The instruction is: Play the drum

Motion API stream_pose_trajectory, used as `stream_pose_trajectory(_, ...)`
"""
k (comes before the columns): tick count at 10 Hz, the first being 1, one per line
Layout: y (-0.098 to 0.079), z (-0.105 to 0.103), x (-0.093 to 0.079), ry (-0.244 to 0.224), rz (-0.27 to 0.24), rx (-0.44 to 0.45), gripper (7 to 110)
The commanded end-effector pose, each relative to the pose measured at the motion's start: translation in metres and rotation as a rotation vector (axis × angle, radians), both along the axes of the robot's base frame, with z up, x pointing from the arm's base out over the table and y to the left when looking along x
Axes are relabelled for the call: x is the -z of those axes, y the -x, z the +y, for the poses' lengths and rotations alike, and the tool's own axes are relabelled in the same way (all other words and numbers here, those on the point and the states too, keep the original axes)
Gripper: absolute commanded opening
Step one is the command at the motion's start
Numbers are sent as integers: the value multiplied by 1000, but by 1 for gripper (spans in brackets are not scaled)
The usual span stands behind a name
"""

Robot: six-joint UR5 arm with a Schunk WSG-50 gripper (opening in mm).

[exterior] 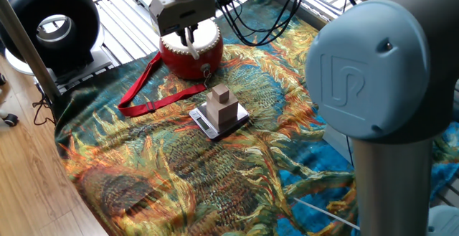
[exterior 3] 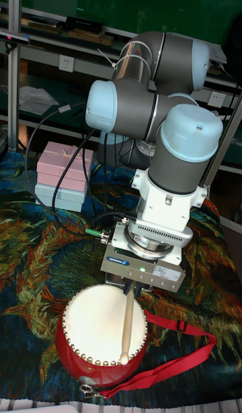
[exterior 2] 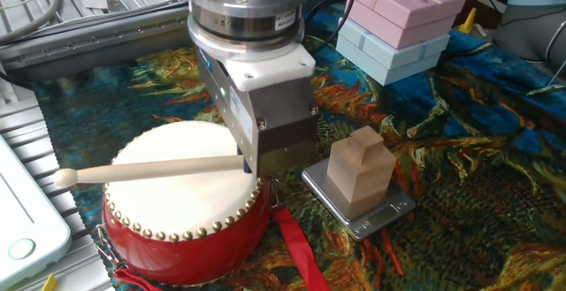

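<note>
The drum (exterior 2: 181,204) has a cream skin and a glossy red barrel (exterior: 188,58), and it stands on the patterned cloth. Its red strap (exterior: 152,101) trails toward the cloth's near-left edge. My gripper (exterior 2: 252,160) hangs over the drum's right rim and is shut on a pale wooden drumstick (exterior 2: 150,169). The stick lies nearly flat across the skin, with its round tip past the left rim. In the tall view the gripper (exterior 3: 131,290) sits above the drum (exterior 3: 94,322) and the drumstick (exterior 3: 126,326) points toward the camera. I cannot tell whether stick and skin touch.
A wooden block (exterior 2: 363,169) sits on a small metal scale (exterior 2: 389,213) just right of the drum. Stacked pink and blue gift boxes (exterior 2: 402,17) stand behind. A black ring-shaped fan (exterior: 50,17) is at the far left. Cables (exterior: 269,17) drape behind the drum.
</note>
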State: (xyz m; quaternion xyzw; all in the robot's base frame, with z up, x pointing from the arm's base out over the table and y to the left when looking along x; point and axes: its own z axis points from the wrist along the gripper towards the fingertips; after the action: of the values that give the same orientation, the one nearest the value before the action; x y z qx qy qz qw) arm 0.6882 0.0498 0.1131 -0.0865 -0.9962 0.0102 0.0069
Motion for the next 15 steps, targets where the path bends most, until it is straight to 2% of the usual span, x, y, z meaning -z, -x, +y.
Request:
stream_pose_trajectory(1,-1,3,1,-15,0,4,7)
stream_pose_trajectory(9,-8,7,1,-35,-27,-2,7)
stream_pose_trajectory(10,-8,7,1,-35,-27,-5,22)
stream_pose_trajectory(15,-7,7,0,-36,-24,-14,22)
